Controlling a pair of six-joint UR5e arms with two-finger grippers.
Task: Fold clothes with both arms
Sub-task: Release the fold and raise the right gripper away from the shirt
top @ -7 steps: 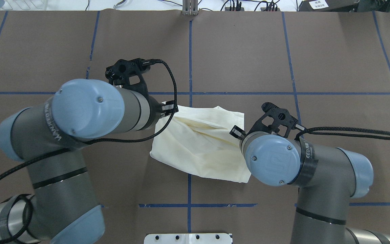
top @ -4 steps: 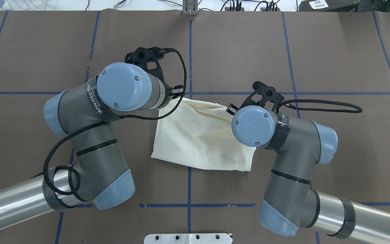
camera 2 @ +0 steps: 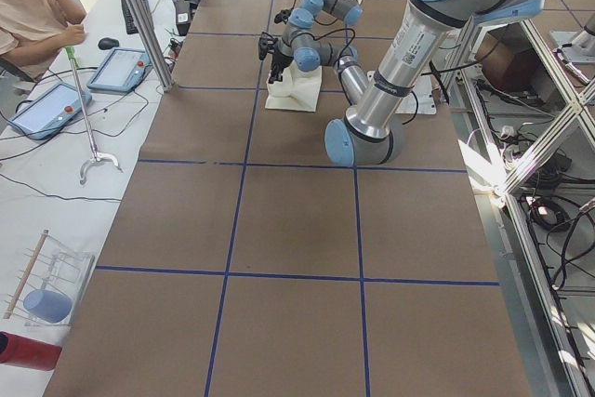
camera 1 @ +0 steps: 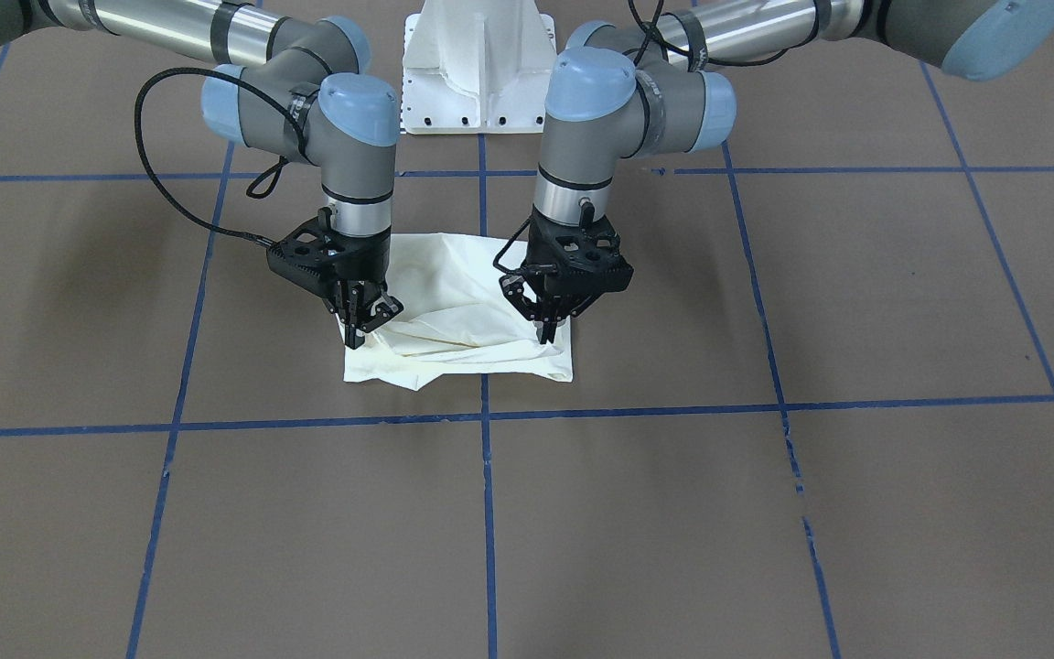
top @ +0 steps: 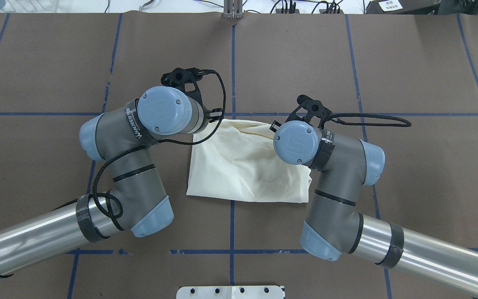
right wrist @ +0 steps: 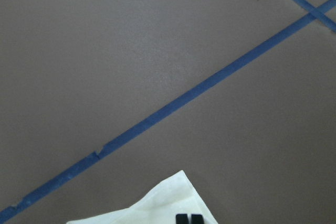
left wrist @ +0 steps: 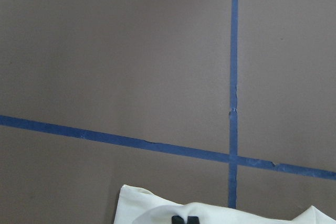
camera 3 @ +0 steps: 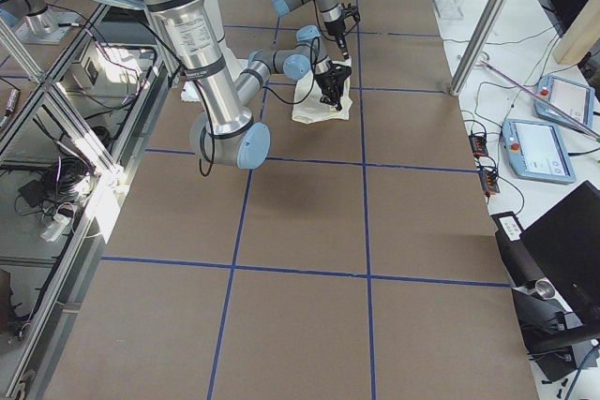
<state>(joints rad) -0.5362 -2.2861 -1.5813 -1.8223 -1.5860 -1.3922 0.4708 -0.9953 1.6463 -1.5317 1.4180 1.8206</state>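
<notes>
The shirt [top: 243,166] lies folded into a rough rectangle on the tabletop [camera 1: 765,513], plain cream side up, spreading beneath both claws and back from them toward the robot's base. The left claw [camera 1: 550,328] and right claw [camera 1: 360,320] slant down at the fold's far edge, 1 near each far corner. Both wrist views show the 2 pads [left wrist: 178,219] pressed together on thin cloth, so each claw looks to be pinching a top layer. Between the 2 claws the fabric sags in soft creases. It reads as light, limp and not fragile, but apt to slump or shed a layer if only 1 ply is caught. The best hold is judged to be the corner under each claw, taking every layer, with both claws level so the edge is taut. No print or lettering shows on the shirt. A black band [top: 133,122] on the left arm carries white letters, roughly "WANJEED", and the blue cap [top: 293,141] above the right claw bears a "UR" mark.
</notes>
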